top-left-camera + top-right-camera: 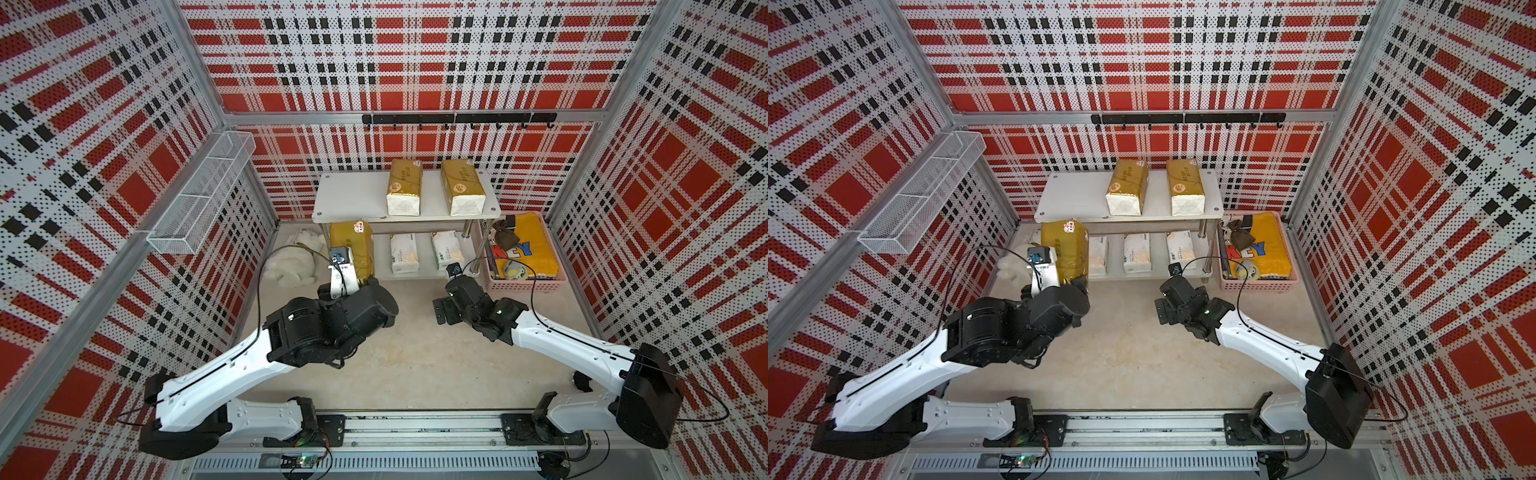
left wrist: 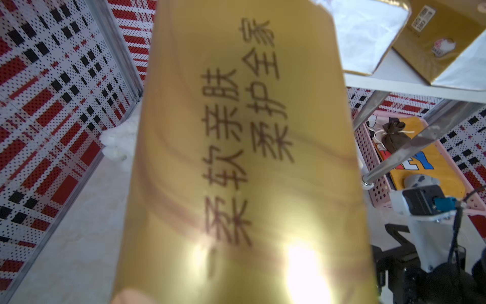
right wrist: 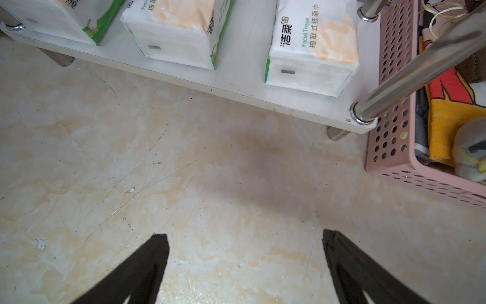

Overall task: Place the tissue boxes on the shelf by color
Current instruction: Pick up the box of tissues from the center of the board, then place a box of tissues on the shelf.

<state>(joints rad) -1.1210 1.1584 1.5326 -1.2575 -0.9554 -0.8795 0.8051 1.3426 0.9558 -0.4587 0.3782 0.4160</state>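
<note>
Plaid pegboard booth [image 1: 415, 62], left claw [image 1: 364, 280] clenched on gold tissue pack [image 1: 351, 245], long axis toward shelf [image 1: 349, 195], right claw [image 3: 244, 234] spread, empty.

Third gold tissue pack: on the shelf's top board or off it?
Off it. The left hand holds the gold tissue pack in front of the shelf; the top board's left end is bare.
</note>
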